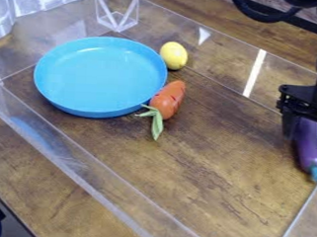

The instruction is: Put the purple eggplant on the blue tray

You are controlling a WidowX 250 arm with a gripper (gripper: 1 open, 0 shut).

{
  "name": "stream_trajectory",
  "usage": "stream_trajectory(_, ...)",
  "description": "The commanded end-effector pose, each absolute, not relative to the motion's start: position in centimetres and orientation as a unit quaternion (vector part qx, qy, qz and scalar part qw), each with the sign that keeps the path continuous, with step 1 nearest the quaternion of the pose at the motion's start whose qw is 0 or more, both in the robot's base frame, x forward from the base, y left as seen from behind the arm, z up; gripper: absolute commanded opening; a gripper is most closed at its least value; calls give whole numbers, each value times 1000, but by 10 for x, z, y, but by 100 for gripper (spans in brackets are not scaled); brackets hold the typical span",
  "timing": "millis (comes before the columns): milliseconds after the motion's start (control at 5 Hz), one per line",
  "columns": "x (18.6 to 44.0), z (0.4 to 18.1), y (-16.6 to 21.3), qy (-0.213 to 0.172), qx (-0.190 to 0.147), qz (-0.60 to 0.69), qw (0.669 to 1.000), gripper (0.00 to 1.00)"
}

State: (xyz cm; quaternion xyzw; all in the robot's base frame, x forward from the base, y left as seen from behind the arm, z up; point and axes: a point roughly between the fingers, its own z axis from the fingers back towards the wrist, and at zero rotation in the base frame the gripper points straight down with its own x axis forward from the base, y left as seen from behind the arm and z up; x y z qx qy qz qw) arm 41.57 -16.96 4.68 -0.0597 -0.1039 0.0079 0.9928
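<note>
The purple eggplant [310, 147] lies on the wooden table near the right edge, its teal stem cap pointing toward the lower right. My gripper [311, 117] hangs open directly over the eggplant's upper end. One dark finger [288, 110] stands just left of the eggplant, and the other finger is cut off by the right border. Nothing is held. The blue tray [97, 76], round and bare inside, sits far to the left at the upper left of the table.
An orange carrot [167, 99] with green leaves lies against the tray's right rim. A yellow lemon [173, 55] sits behind it. Clear plastic walls [67, 146] border the table at the front and left.
</note>
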Motion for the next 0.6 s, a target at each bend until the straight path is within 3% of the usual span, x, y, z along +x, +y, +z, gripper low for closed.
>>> stream_trajectory(0, 434, 65, -178, -139, -71, 7, 988, 0)
stream_trajectory(200, 439, 69, -177, -141, -67, 3, 988, 0)
stream_trajectory(400, 443, 86, -170, -151, -66, 6, 986, 0)
